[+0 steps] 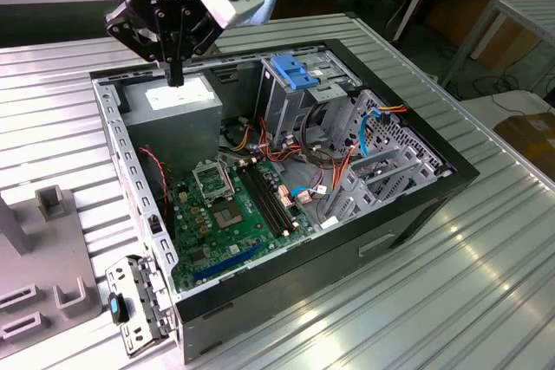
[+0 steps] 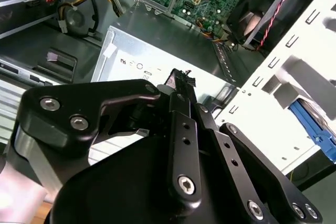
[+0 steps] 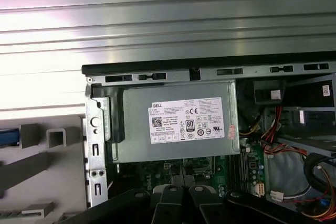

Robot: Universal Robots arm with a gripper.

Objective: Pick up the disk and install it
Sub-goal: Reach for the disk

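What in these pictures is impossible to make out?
- First wrist view: what looks like the disk, a blue sliver in the grey holder, is cut off by the picture's edge.
- Second wrist view: the gripper covers much of the power-supply box.

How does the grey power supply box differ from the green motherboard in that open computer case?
The power supply is a grey metal box with a white label; the motherboard is a flat green board crowded with parts. The power supply sits beneath the gripper; the motherboard lies beside it, on the case floor. Both sit inside the open case.
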